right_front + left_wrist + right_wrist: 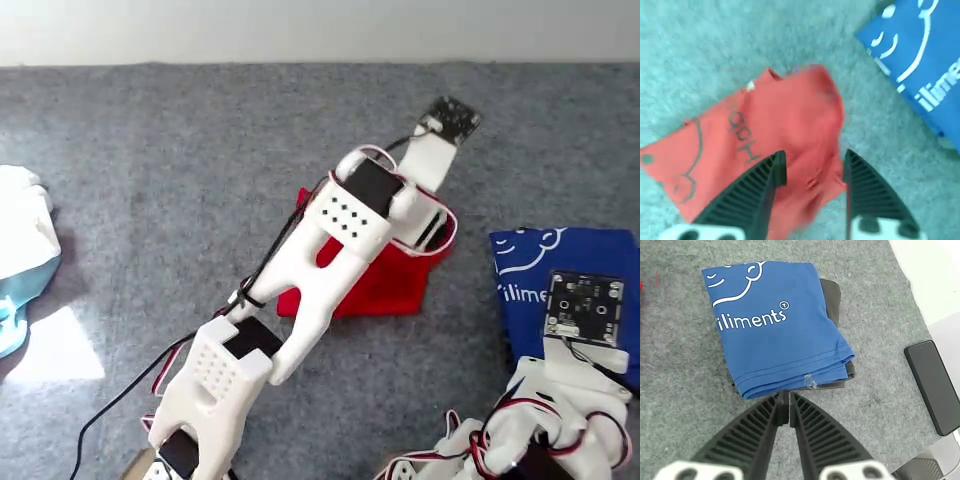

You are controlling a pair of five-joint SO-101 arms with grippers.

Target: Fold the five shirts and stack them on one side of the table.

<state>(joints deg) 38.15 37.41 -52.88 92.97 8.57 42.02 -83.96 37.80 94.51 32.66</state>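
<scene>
A red shirt [765,135] lies partly folded and rumpled at the middle of the grey mat [200,150]. My left gripper [812,170] hangs open above its right edge, one finger on each side of a raised fold, gripping nothing. The red shirt [385,285] shows under the left arm in the high view. A folded blue shirt [775,325] with white print rests on a folded dark grey shirt [832,295] at the right side. My right gripper [788,412] is shut and empty, just off the blue shirt's near edge.
White and teal shirts [20,250] lie heaped at the table's left edge. A black phone [931,386] lies on the grey mat near its right edge. The blue stack [530,265] sits close to the right of the red shirt.
</scene>
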